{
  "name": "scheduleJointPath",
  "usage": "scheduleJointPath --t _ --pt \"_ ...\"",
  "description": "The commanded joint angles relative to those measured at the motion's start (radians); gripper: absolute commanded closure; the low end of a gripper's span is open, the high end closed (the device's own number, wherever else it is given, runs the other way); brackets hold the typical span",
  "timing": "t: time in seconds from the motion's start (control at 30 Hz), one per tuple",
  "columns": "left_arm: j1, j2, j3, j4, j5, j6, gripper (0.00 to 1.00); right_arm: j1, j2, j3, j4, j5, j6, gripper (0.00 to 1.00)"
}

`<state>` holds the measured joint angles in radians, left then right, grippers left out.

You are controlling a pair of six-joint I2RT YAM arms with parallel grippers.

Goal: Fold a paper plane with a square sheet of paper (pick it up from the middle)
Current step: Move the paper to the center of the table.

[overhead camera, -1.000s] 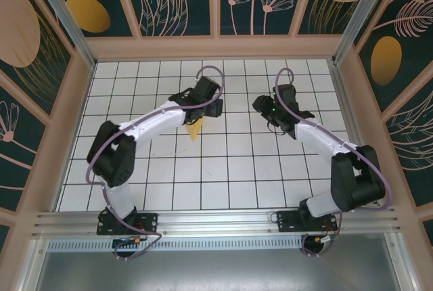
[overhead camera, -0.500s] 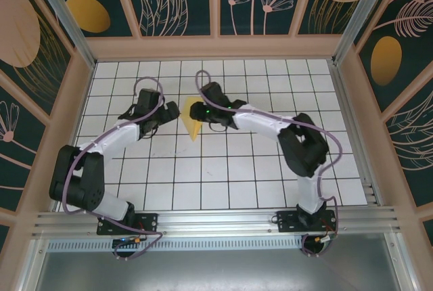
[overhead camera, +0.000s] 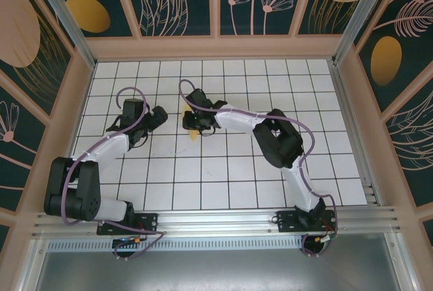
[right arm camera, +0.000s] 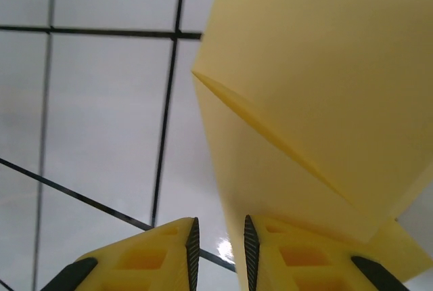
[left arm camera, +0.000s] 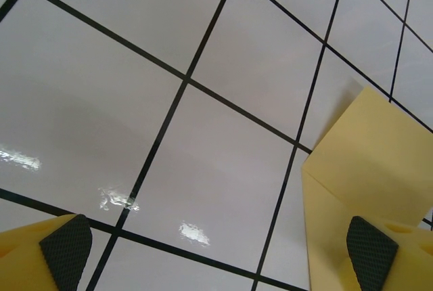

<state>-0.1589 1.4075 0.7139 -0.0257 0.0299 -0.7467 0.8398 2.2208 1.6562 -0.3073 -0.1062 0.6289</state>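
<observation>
The left gripper's (left arm camera: 218, 250) jaws stand wide apart with nothing between them. In the left wrist view its two yellow fingers (left arm camera: 66, 250), tipped with dark pads, sit at the bottom corners of the picture. Between them is bare white gridded table (left arm camera: 135, 101). From above, the left gripper (overhead camera: 159, 116) hangs over the left half of the table (overhead camera: 223, 169), its opening turned toward the middle.

The folded yellow paper (left arm camera: 369, 162) lies flat on the tiles just past this gripper. In the left wrist view it comes in from the right edge of the picture, one corner pointing up. It runs down behind the finger on that side, and whether that finger touches it cannot be told. In the top view the folded yellow paper (overhead camera: 195, 133) lies near the table's middle, between the two grippers. Most of it is covered, and a narrow point sticks out toward the near edge.

The right gripper (overhead camera: 193, 123) is directly over the paper, with its arm stretched across from the right. In the right wrist view the right gripper's (right arm camera: 220, 250) jaws are nearly together. A slim gap shows between the pads, with glossy tile visible through it, and they grip nothing. The folded yellow paper (right arm camera: 318, 68) fills the upper right of that picture, and a creased flap crosses it on a diagonal. Its near edge passes behind the finger at the right of the picture. The gap sits just off the paper's side edge.
</observation>
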Motion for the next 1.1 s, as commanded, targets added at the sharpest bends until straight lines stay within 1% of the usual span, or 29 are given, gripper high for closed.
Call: scheduleJointPath --t 0.0,0.13,0.27,0.37,0.43,0.5,0.57,0.6,0.67,0.7,0.8,0.9,0.93,1.07 --pt "0.002 0.004 0.004 0.035 0.041 -0.008 0.01 -0.014 0.014 0.011 -0.070 -0.018 -0.071 0.75" --pt "0.003 0.008 0.008 0.044 0.075 0.003 0.01 -0.036 -0.010 -0.043 -0.088 -0.056 -0.201 0.75" --pt "0.002 0.015 0.015 0.046 0.108 0.022 0.01 -0.062 -0.060 -0.131 -0.109 -0.146 -0.380 0.75" --pt "0.003 0.018 0.017 0.050 0.137 0.032 0.01 -0.082 -0.109 -0.202 -0.132 -0.189 -0.497 0.75" --pt "0.002 0.019 0.014 0.055 0.156 0.033 0.01 -0.089 -0.153 -0.243 -0.129 -0.193 -0.544 0.76" --pt "0.002 0.018 0.010 0.061 0.172 0.033 0.02 -0.097 -0.193 -0.266 -0.126 -0.236 -0.573 0.75" --pt "0.003 0.017 0.006 0.071 0.200 0.030 0.01 -0.098 -0.244 -0.288 -0.099 -0.254 -0.580 0.75" --pt "0.002 0.015 0.001 0.075 0.211 0.028 0.02 -0.097 -0.264 -0.297 -0.083 -0.251 -0.570 0.75" --pt "0.002 0.009 -0.012 0.087 0.233 0.019 0.01 -0.099 -0.306 -0.317 -0.028 -0.215 -0.499 0.75" --pt "0.001 0.007 -0.020 0.096 0.245 0.012 0.02 -0.100 -0.326 -0.332 0.006 -0.214 -0.452 0.75" --pt "0.001 0.003 -0.048 0.128 0.295 -0.011 0.02 -0.099 -0.360 -0.376 0.095 -0.137 -0.255 0.75" --pt "-0.006 -0.005 -0.071 0.153 0.320 -0.031 0.02 -0.095 -0.371 -0.414 0.151 -0.099 -0.114 0.78" --pt "-0.010 -0.006 -0.077 0.160 0.329 -0.036 0.02 -0.092 -0.369 -0.422 0.162 -0.083 -0.086 0.79" --pt "-0.033 0.001 -0.092 0.190 0.361 -0.063 0.03 -0.089 -0.324 -0.392 0.160 -0.105 -0.066 0.79"
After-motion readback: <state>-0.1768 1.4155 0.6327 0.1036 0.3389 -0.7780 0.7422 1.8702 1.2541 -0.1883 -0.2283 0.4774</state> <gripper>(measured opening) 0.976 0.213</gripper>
